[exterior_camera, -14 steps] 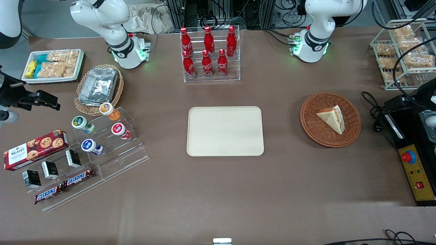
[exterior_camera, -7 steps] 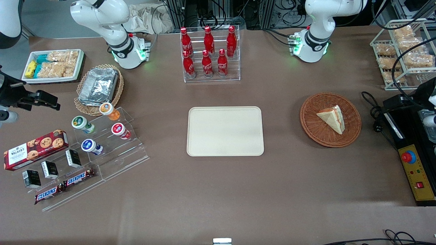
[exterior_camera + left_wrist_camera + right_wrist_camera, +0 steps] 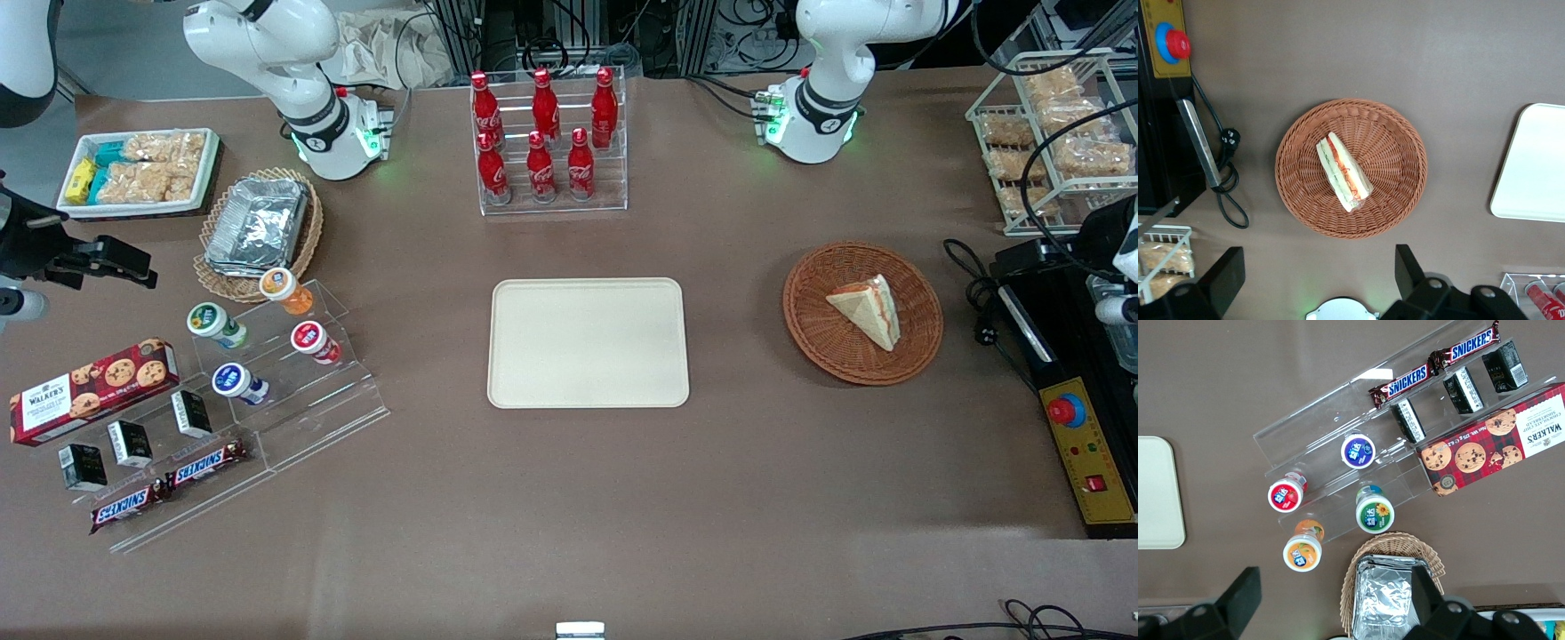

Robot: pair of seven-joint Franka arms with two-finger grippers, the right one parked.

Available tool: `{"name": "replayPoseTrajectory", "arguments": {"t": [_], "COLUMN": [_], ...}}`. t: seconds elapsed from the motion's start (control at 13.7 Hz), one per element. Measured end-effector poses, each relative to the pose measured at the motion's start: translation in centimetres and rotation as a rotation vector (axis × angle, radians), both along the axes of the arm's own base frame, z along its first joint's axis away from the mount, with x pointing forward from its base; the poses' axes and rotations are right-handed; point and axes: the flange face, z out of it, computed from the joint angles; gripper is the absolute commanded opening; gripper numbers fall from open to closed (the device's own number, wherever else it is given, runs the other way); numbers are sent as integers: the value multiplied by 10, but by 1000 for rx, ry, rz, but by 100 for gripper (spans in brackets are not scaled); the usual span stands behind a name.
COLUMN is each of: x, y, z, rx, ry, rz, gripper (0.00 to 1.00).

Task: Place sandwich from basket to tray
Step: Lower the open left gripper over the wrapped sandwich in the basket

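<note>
While the sandwich (image 3: 1343,172) lies in the middle of the basket (image 3: 1351,113), the gripper (image 3: 1318,273) hangs high above the basket's rim with its fingers (image 3: 1406,268) spread wide and holding nothing. The sandwich's long side runs slanted to the gap between the fingers, so I think the gripper must turn, then drop. The tray (image 3: 588,343) sits well apart from the basket.

Six red cola bottles (image 3: 544,133) are held upright in a clear tiered rack (image 3: 553,200). Foil containers (image 3: 258,222) are stacked in a tan wicker basket (image 3: 213,280). Four small lidded cups (image 3: 267,333) are set on clear acrylic steps (image 3: 329,409), with a red cookie box (image 3: 89,391), three black packets (image 3: 133,442) and two chocolate bars (image 3: 169,484) nearby. Snack packets (image 3: 151,169) are kept in a white tray (image 3: 209,173). A wire rack (image 3: 1049,133) of bagged snacks and a yellow control box (image 3: 1089,458) are located at the working arm's end of the tabletop (image 3: 569,516).
</note>
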Motion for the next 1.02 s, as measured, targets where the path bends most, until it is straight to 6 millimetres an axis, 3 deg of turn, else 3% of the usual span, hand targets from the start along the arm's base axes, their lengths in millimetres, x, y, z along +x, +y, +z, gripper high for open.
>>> {"name": "replayPoseTrajectory", "arguments": {"t": [0.15, 0.44, 1.02], "x": [-18, -62, -84], "y": [4, 4, 8], "z": [-24, -91, -173], "rx": [-2, -10, -83], "ry": [-38, -53, 16], "rz": [53, 184, 455], "gripper": [100, 100, 100]}}
